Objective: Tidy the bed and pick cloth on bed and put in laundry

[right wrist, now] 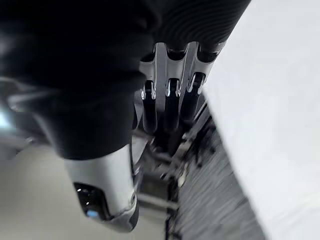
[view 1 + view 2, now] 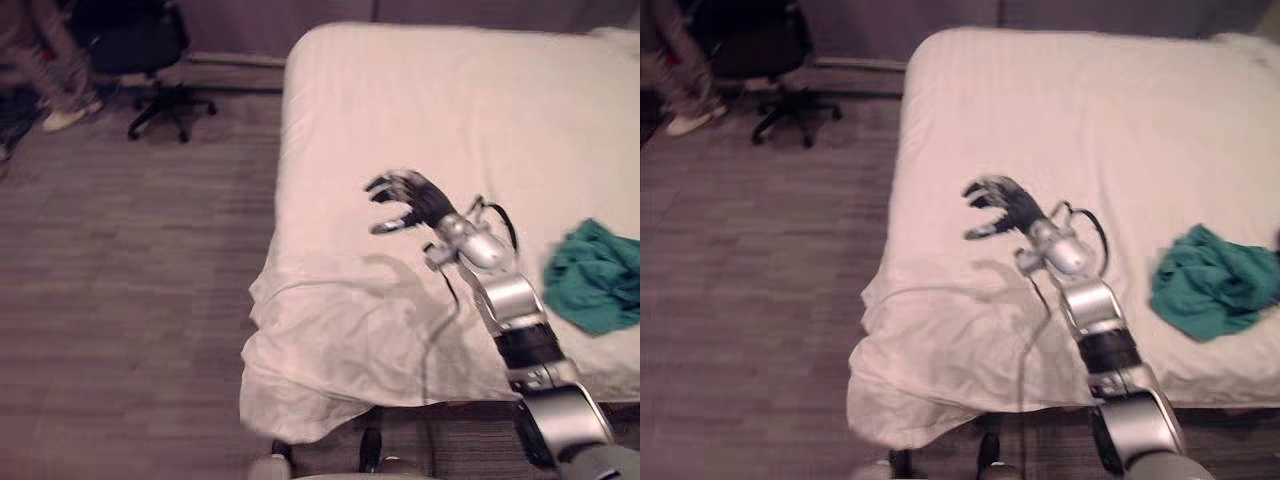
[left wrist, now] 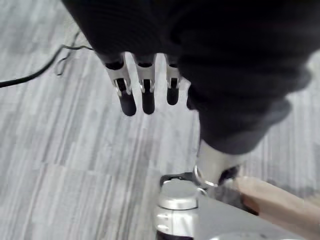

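The green cloth (image 2: 597, 275) lies crumpled on the bed (image 2: 450, 90). The right hand (image 2: 405, 200), loosely spread and empty, hovers well to the cloth's left. It looks nearer the cloth than the left hand (image 3: 147, 102), which hangs straight-fingered over the floor.

dark ribbed right hand (image 2: 408, 203), silver-grey arm (image 2: 508, 300)

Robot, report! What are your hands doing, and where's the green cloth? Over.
Right hand open, above the bed, holding nothing. Left hand open, over the floor. Green cloth lies on bed, untouched. Only bare sheet between them.
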Motion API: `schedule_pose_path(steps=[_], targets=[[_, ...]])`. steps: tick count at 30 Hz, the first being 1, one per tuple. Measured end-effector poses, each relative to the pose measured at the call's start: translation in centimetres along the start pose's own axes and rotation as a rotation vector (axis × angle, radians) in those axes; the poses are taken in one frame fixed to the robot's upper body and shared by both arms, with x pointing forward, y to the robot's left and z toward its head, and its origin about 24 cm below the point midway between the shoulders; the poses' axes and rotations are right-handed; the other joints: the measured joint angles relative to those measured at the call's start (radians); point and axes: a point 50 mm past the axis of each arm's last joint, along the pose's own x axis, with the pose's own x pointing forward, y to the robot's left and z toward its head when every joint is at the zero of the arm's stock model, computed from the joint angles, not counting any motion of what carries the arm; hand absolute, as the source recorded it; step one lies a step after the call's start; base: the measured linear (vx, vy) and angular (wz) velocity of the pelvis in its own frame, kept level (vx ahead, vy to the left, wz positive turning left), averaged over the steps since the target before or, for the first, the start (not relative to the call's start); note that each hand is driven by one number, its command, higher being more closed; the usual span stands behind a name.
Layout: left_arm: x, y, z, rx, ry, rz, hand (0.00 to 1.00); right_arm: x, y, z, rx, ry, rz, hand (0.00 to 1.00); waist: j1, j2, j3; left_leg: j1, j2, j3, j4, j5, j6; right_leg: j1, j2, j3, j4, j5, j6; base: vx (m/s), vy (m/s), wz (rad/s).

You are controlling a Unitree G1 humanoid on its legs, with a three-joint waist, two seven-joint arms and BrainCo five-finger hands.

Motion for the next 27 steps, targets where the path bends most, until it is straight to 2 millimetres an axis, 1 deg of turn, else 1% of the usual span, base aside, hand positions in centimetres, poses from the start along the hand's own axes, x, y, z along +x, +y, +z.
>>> schedule_pose_path(steps=[1,2,3,4,5,6,7,8,9,11,12,14,15,16,18,19,20,21,22,23,24,25,27], targets=[[0.1,-0.3,0.8,0.01,-0.024,-0.006,0.0,1.4,1.1,1.7,0.009,-0.067,0.055,1.0,0.007,0.005,0.031,-0.035,-0.004,-0.005,0.0,0.013,0.004,-0.029,-0.006,-0.008,0.0,0.009,0.001,-0.1,0.017,0.25],[0.2,-0.4,1.9,0.023,-0.061,0.004,0.0,2.6,2.4,3.3,0.018,-0.13,0.118,1.0,0.013,0.008,0.08,-0.053,-0.008,-0.008,0.0,0.021,0.007,-0.043,-0.009,-0.009,0.0,0.016,-0.002,-0.09,0.019,0.17],[0.3,-0.4,2.4,0.027,-0.08,0.011,0.0,3.0,3.0,3.8,0.02,-0.149,0.144,1.0,0.016,0.01,0.1,-0.062,-0.01,-0.009,0.002,0.024,0.007,-0.048,-0.011,-0.008,0.0,0.02,-0.002,-0.06,0.021,0.06],[0.3,-0.7,4.1,0.043,-0.134,0.02,0.0,3.5,4.1,4.4,0.013,-0.169,0.197,1.0,0.021,0.019,0.138,-0.09,-0.014,-0.013,0.014,0.027,0.011,-0.072,-0.018,-0.01,0.009,0.023,-0.003,-0.07,0.036,0.06],[0.3,-1.0,5.7,0.039,-0.19,0.015,0.0,3.6,4.7,4.7,0.017,-0.174,0.227,1.0,0.024,0.032,0.166,-0.112,-0.018,-0.019,0.02,0.031,0.016,-0.095,-0.023,-0.013,0.025,0.023,-0.003,-0.1,0.056,0.17],[0.0,-1.5,8.3,0.031,-0.288,0.004,0.0,3.8,5.2,4.7,0.012,-0.165,0.254,1.0,0.024,0.05,0.202,-0.14,-0.024,-0.031,0.024,0.04,0.02,-0.123,-0.03,-0.021,0.039,0.023,-0.003,-0.1,0.075,0.24],[-0.4,-1.8,10.9,0.037,-0.392,-0.01,0.0,4.0,5.7,4.4,0.008,-0.137,0.276,1.0,0.026,0.067,0.234,-0.17,-0.031,-0.038,0.031,0.048,0.026,-0.153,-0.039,-0.031,0.055,0.024,-0.001,-0.08,0.065,0.25],[-0.8,-2.0,12.3,0.048,-0.449,-0.018,0.0,4.2,6.0,3.8,0.012,-0.107,0.286,1.0,0.027,0.075,0.242,-0.191,-0.034,-0.042,0.032,0.051,0.028,-0.171,-0.041,-0.034,0.06,0.025,-0.001,-0.05,0.072,0.25],[-1.7,-2.5,15.3,0.097,-0.579,-0.031,0.0,4.4,6.6,2.0,0.033,-0.015,0.302,1.0,0.033,0.09,0.252,-0.229,-0.041,-0.053,0.033,0.058,0.033,-0.208,-0.048,-0.039,0.068,0.026,0.0,-0.02,0.058,0.2],[-2.8,-3.5,18.1,0.15,-0.695,-0.064,0.0,4.5,6.7,-0.3,0.074,0.092,0.297,1.0,0.045,0.104,0.259,-0.256,-0.05,-0.055,0.036,0.062,0.037,-0.235,-0.056,-0.042,0.073,0.029,0.003,0.02,0.069,0.12],[-3.5,-4.4,19.5,0.172,-0.751,-0.093,0.0,4.4,6.8,-1.4,0.102,0.14,0.291,1.0,0.049,0.113,0.264,-0.27,-0.051,-0.056,0.04,0.062,0.038,-0.249,-0.061,-0.042,0.076,0.031,0.006,0.03,0.059,0.06],[-4.2,-5.4,20.6,0.181,-0.802,-0.134,0.0,4.5,7.2,-1.5,0.156,0.129,0.301,1.0,0.049,0.12,0.267,-0.293,-0.057,-0.056,0.049,0.062,0.038,-0.268,-0.068,-0.041,0.079,0.032,0.008,0.03,0.048,0.02],[-4.3,-5.7,20.9,0.183,-0.816,-0.144,0.0,4.5,7.3,-1.9,0.183,0.138,0.301,1.0,0.048,0.121,0.267,-0.295,-0.059,-0.055,0.048,0.062,0.038,-0.272,-0.07,-0.04,0.079,0.033,0.009,0.04,0.047,-0.06],[-4.6,-6.2,21.3,0.201,-0.833,-0.158,0.0,4.4,8.0,-2.7,0.226,0.162,0.318,1.0,0.043,0.122,0.267,-0.295,-0.062,-0.055,0.05,0.062,0.038,-0.273,-0.073,-0.036,0.079,0.033,0.009,0.05,0.033,-0.06],[-4.9,-6.6,21.6,0.208,-0.861,-0.172,0.0,4.0,9.0,-4.0,0.266,0.194,0.363,1.0,0.041,0.122,0.267,-0.292,-0.063,-0.055,0.052,0.062,0.038,-0.271,-0.074,-0.033,0.079,0.033,0.009,0.04,0.028,-0.01],[-5.1,-6.8,21.9,0.2,-0.877,-0.183,0.0,3.5,9.7,-4.8,0.293,0.21,0.393,1.0,0.038,0.122,0.267,-0.29,-0.064,-0.056,0.052,0.062,0.038,-0.267,-0.074,-0.034,0.079,0.033,0.009,0.03,0.017,0.08],[-5.2,-6.8,22.0,0.194,-0.885,-0.195,0.0,2.8,10.2,-5.7,0.318,0.231,0.419,1.0,0.028,0.122,0.267,-0.287,-0.065,-0.057,0.055,0.061,0.038,-0.259,-0.074,-0.039,0.078,0.033,0.009,0.02,0.014,0.11],[-5.2,-6.8,22.1,0.188,-0.886,-0.203,0.0,2.3,10.6,-6.2,0.328,0.243,0.432,1.0,0.023,0.121,0.267,-0.286,-0.065,-0.058,0.06,0.061,0.038,-0.255,-0.075,-0.041,0.078,0.033,0.009,0.01,0.017,0.14],[-5.3,-6.8,22.2,0.184,-0.893,-0.205,0.0,1.3,11.2,-7.3,0.354,0.273,0.446,1.0,0.016,0.119,0.269,-0.285,-0.065,-0.058,0.073,0.054,0.038,-0.244,-0.075,-0.044,0.077,0.032,0.009,0.01,0.023,0.07],[-5.4,-6.8,22.2,0.181,-0.896,-0.206,0.0,-1.2,12.4,-10.0,0.386,0.377,0.46,1.0,0.008,0.111,0.273,-0.263,-0.063,-0.058,0.084,0.041,0.044,-0.215,-0.073,-0.044,0.07,0.032,0.009,0.02,0.029,0.03],[-5.4,-6.7,22.2,0.181,-0.895,-0.206,0.0,-3.0,12.9,-11.7,0.42,0.444,0.462,1.0,-0.001,0.104,0.276,-0.245,-0.064,-0.057,0.084,0.036,0.046,-0.194,-0.073,-0.044,0.065,0.032,0.009,0.01,0.037,-0.13],[-5.4,-6.6,22.3,0.181,-0.898,-0.204,0.0,-6.3,13.5,-14.0,0.444,0.548,0.467,1.0,-0.007,0.092,0.284,-0.218,-0.065,-0.053,0.084,0.026,0.047,-0.173,-0.075,-0.038,0.064,0.028,0.013,-0.01,0.046,-0.3],[-5.4,-6.5,22.3,0.185,-0.895,-0.198,0.0,-12.3,14.4,-16.9,0.481,0.711,0.518,1.0,-0.02,0.058,0.278,-0.191,-0.066,-0.028,0.085,0.011,0.049,-0.161,-0.075,-0.008,0.062,0.019,0.011,-0.02,0.044,-0.43]])
